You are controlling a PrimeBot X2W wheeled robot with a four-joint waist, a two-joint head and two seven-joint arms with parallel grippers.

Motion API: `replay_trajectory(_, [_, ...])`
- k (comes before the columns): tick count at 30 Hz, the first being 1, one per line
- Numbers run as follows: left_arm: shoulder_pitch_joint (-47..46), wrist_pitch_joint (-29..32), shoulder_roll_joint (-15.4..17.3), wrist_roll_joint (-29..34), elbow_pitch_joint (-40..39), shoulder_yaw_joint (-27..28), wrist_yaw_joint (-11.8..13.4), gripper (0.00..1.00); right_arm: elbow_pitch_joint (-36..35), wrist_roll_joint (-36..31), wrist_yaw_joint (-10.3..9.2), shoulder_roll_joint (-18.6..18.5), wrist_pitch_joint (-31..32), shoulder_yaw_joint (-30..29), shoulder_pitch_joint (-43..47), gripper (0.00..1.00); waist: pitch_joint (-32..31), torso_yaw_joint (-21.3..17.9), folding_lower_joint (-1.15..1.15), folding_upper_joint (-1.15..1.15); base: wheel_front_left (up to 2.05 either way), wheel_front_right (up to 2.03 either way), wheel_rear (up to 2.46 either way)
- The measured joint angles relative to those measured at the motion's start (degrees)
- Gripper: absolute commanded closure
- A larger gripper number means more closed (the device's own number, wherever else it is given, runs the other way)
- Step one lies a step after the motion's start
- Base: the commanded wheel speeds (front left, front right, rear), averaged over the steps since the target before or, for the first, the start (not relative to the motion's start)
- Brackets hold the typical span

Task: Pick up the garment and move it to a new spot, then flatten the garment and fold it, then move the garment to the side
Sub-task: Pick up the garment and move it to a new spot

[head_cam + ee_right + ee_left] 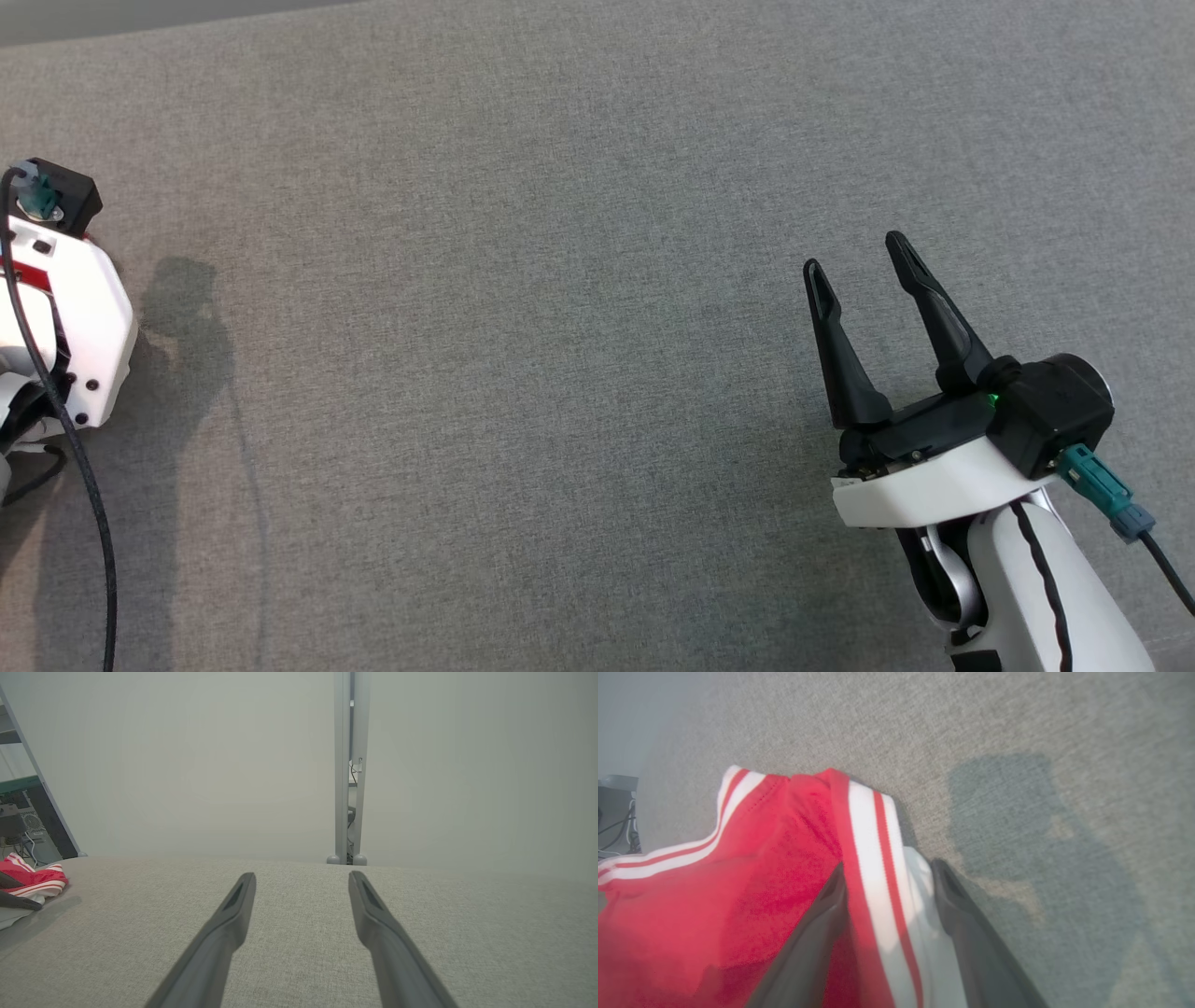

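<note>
At the left edge of the grey woven fabric surface (523, 280): bunched red fabric garment with white stripes (775, 858), resting on the cloth, not spread flat.
Left end effector (888, 864): two dark fingers spread wide, straddling the garment's white-and-red striped band; cloth against both inner faces; no firm pinch to be made out.
Direction to garment: directly between and ahead of the left fingers, with most of the red cloth off to the left in the left wrist view.
Long axis: striped band running roughly along the fingers, from just past their tips back toward the wrist.
Right end effector (853, 252): fingers wide apart, holding nothing, hovering over bare surface at the lower right of the head view.
Nearer arm: left, right at the garment; right well apart, with the garment far off at the left edge of the right wrist view.
Likely next move: closing on the striped band, judged from the straddle; risk of catching only a thin fold and letting the rest drag.
</note>
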Motion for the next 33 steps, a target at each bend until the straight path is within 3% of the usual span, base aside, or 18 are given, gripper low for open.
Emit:
replay_trajectory(1, [-0.01,-0.07,-0.27,-0.33,0.13,0.09,0.0,1.0,0.0,-0.01,0.0,0.0,0.0,-0.04,-0.03,0.0,0.0,0.07,0.0,0.0,0.0,0.0,0.0])
replay_trajectory(16, [-0.52,-15.48,-3.1,-1.51,-1.68,3.75,4.97,1.0,1.46,-1.42,0.0,0.01,0.0,-0.57,1.38,0.0,-5.22,3.39,0.0,0.0,0.0,0.0,0.0])
replay_trajectory(33, [1.57,-43.96,-6.3,-0.75,-13.83,9.75,12.26,1.0,2.81,-2.6,0.0,0.02,-0.01,-1.91,6.09,0.0,-15.1,10.82,0.0,0.0,0.0,0.0,0.0])
